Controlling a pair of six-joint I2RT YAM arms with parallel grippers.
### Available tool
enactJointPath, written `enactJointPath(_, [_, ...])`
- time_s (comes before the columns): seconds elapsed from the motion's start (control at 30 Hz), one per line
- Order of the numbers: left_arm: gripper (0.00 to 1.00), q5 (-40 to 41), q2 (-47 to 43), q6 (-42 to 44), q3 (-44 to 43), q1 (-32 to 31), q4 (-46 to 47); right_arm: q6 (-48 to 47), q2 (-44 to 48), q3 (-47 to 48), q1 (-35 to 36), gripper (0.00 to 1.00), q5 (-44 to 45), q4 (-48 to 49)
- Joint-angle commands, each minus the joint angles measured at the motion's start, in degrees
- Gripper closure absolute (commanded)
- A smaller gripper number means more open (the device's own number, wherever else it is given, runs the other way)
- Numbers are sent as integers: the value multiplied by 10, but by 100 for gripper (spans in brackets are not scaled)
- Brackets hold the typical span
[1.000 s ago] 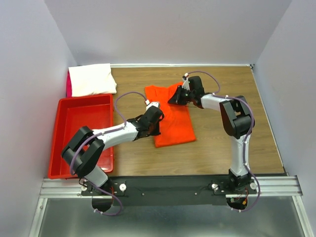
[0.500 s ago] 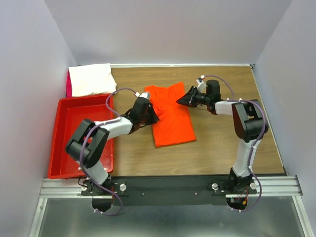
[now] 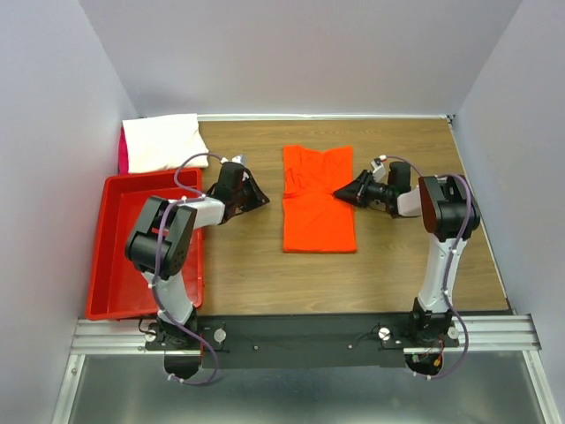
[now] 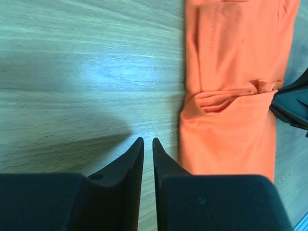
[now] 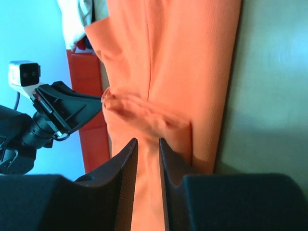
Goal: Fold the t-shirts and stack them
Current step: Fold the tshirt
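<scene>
My left tool (image 4: 148,142) hangs low over bare wood of the brown wooden desk (image 3: 256,274), just left of the bright orange-red cloth t-shirt (image 3: 318,212). Its jaws are a thin slit apart with nothing between them.

That t-shirt lies flat in the middle of the desk, folded into a narrow upright rectangle, with a bunched crease running across it about halfway along.

My right tool (image 5: 147,142) points left and sits on the t-shirt's right edge, level with that crease. Its jaws are slightly apart and orange cloth shows through the gap; I cannot tell whether any cloth is pinched.

In the far left corner a folded white cloth t-shirt (image 3: 163,141) lies on a pink one (image 3: 123,157), of which only an edge shows. Near of them, along the left side, sits a rectangular red plastic bin (image 3: 132,265).
</scene>
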State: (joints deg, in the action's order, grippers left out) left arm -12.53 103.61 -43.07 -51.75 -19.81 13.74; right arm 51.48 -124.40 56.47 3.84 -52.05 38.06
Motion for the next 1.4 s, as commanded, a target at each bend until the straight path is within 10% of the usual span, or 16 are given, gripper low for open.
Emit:
enactJointPath(0.0, [76, -37, -56, 14, 2, -7, 6, -9, 75, -51, -1, 68, 23, -15])
enactJointPath(0.4, [63, -1, -183, -57, 109, -204, 13, 12, 319, -291, 53, 51, -3, -11])
enactJointPath(0.97, [66, -41, -163, -145, 266, -165, 78, 5, 262, -418, -47, 50, -4, 2])
enactJointPath(1.37, [66, -3, -206, -111, 177, -209, 9, -46, 378, -359, -41, 48, -31, -104])
